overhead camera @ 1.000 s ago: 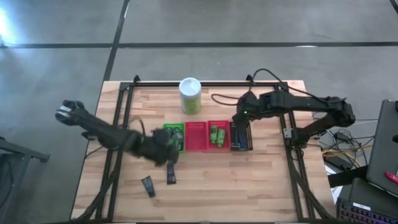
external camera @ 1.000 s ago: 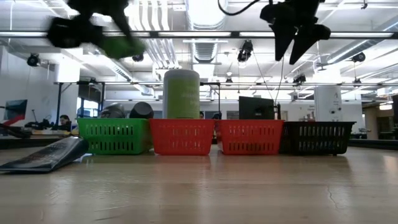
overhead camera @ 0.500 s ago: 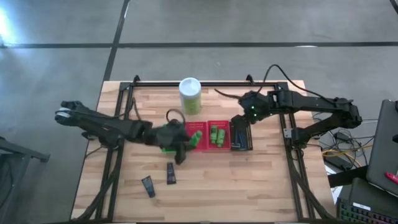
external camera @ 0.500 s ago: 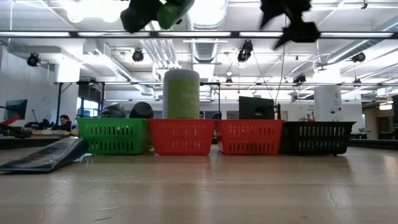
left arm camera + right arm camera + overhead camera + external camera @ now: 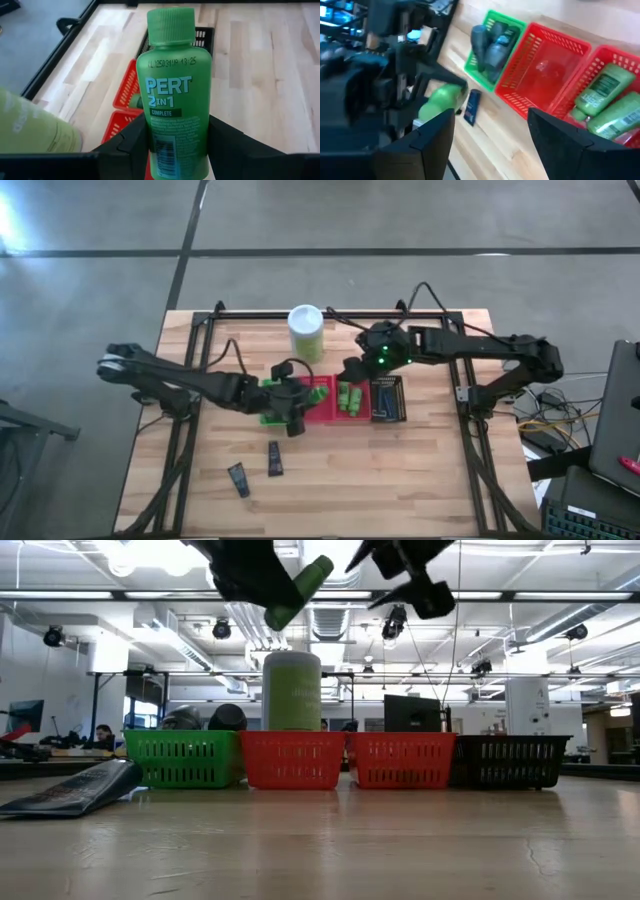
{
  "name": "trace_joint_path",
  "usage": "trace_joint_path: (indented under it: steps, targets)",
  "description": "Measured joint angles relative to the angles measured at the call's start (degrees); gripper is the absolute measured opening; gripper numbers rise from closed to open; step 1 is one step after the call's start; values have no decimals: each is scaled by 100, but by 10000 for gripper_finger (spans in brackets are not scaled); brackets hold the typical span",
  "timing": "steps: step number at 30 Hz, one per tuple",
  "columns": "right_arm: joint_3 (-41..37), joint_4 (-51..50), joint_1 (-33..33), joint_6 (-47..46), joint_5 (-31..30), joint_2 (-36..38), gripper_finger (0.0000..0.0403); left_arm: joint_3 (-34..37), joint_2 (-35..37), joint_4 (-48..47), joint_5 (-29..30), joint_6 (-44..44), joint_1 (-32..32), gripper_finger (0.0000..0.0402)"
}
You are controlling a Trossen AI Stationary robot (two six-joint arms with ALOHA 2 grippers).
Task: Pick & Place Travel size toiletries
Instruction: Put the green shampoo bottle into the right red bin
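**Green bottle held high over the baskets, both arms close together**

The left pincer [image 5: 177,150] clamps a bright green plastic "Pert 2 in 1" travel bottle [image 5: 173,95] low on its body, cap pointing away from the wrist. In the low view the bottle [image 5: 297,590] hangs tilted, well above the row of mesh baskets. From above it sits near the boundary between the green mesh basket [image 5: 270,417] and the left red mesh basket [image 5: 321,407], which looks empty in the right wrist view [image 5: 542,65]. Two matching green bottles [image 5: 349,397] already lie in the right red mesh basket [image 5: 352,414], so that is probably the goal.

The likeliest fault is releasing here: the bottle would drop from height into the wrong basket, or strike a rim and bounce onto the wooden desk [image 5: 420,470]. The low grip on a smooth, rounded body could also let it swivel or slide.

The right pincer [image 5: 350,370], fingers spread and empty, hovers just beyond the right red basket, beside the large white-and-green canister [image 5: 306,333]. Carrying the bottle rightwards risks the two arms meeting.

Two small dark tubes [image 5: 256,468] lie on the near desk, not yet picked.
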State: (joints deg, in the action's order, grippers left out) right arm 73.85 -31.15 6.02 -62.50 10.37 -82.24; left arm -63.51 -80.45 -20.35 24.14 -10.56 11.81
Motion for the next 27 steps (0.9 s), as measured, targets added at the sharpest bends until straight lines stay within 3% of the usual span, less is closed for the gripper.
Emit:
trace_joint_path:
  steps: [16,27]
  targets:
    - [694,26,-499,-371,-133,-824,283,-186,-190,40,-24,196,-82,165]
    - [852,9,-503,-330,-167,-929,242,-236,-187,73,-214,144,-72,165]
